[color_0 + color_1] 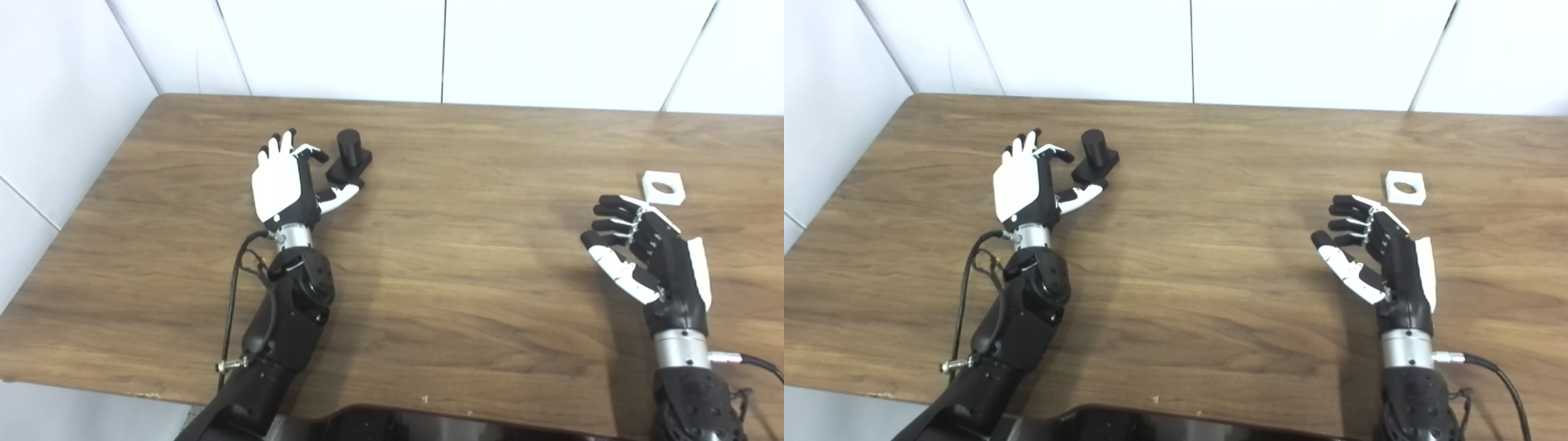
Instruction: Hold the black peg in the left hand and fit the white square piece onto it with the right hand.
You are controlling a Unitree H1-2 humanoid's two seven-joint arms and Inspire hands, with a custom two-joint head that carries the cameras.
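The black peg [350, 156], a short cylinder on a square black base, stands upright on the wooden table [465, 257] at the left-centre. My left hand [288, 180] is open just left of it, fingers curved toward the peg and thumb reaching under its base, with no grip on it. The white square piece [663, 187] with a round hole lies flat at the far right. My right hand [649, 251] is open a little nearer than the piece, apart from it, fingers loosely curled.
White wall panels stand behind the table's far edge. The table's left edge runs diagonally past my left arm. Cables hang from both forearms. A dark part of my body shows at the bottom edge.
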